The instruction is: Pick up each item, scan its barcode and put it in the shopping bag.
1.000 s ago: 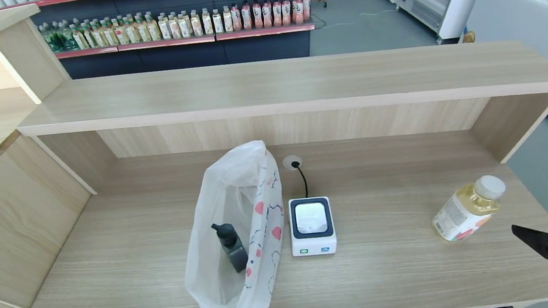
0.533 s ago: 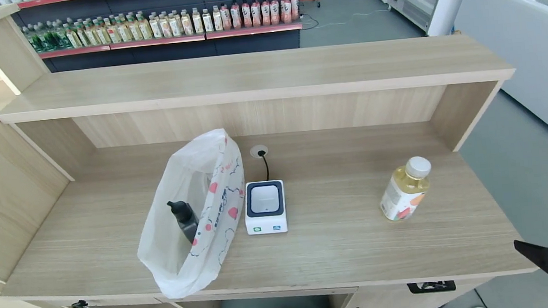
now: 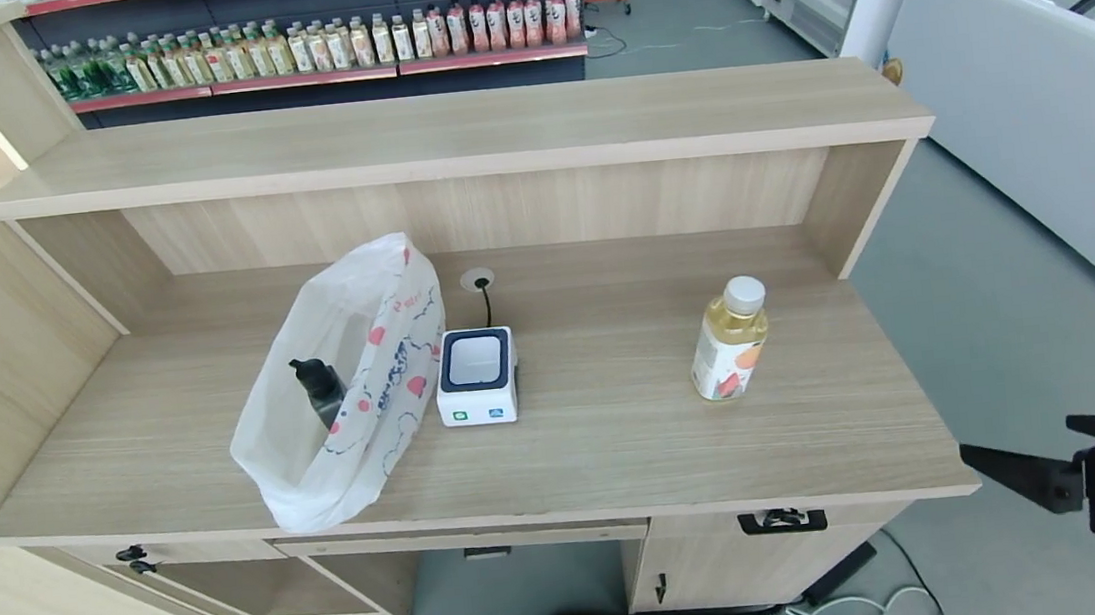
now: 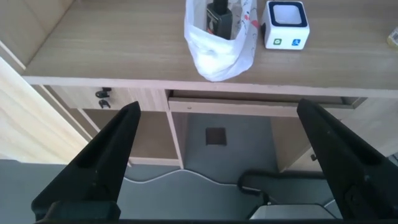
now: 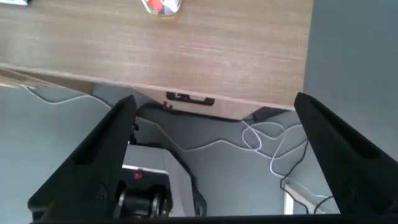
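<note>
Looking over the table (image 3: 621, 441), we see the yellow drink bottle (image 3: 730, 342) upright, well apart from the barcode scanner (image 3: 477, 377), which sits just beside the shopping bag (image 3: 377, 314) holding a dark bottle (image 3: 320, 392); our left pincer (image 4: 214, 165) and right pincer (image 5: 214, 158) hang short of the table's near edge, both spread wide apart

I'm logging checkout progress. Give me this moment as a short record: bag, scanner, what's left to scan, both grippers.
shopping bag: white, open, on the counter, beside the scanner on the robot's left
bag contents: one dark bottle
scanner: white box, window up, cable behind
left to scan: drink bottle, upright, alone to the scanner's right
left gripper: fingers open, empty, short of the counter's front edge
right gripper: fingers open, empty, short of the counter's front edge
</note>
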